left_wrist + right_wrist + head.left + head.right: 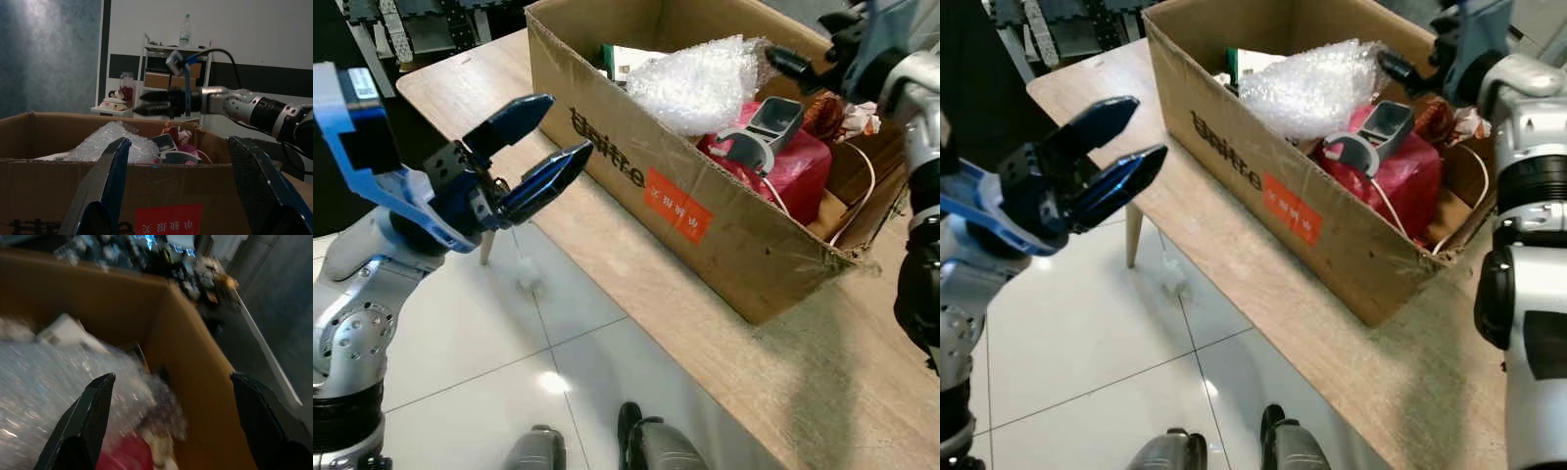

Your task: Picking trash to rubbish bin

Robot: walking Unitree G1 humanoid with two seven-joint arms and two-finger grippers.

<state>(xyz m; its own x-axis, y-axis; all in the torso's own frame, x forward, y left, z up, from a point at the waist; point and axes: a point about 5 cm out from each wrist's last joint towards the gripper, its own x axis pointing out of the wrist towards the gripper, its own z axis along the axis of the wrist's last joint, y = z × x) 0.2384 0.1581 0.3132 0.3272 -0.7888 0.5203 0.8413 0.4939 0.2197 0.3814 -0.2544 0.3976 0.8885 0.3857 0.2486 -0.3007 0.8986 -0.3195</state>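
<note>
Left eye view shows the cardboard box (705,186) serving as the bin on the wooden table (636,264), with the right gripper (168,416) poised above its far end, fingers spread wide and empty. Directly beneath and ahead of it lie the bubble wrap (700,83), a red bag (793,166) and a grey plastic piece (759,132), already inside. The left gripper (533,157) hangs off the table's near edge, just short of the box's side wall, fingers also apart with nothing between them. The risk, I judge, is the right fingers snagging the bubble wrap and dragging it out, or the left arm nudging the box along the table.
</note>
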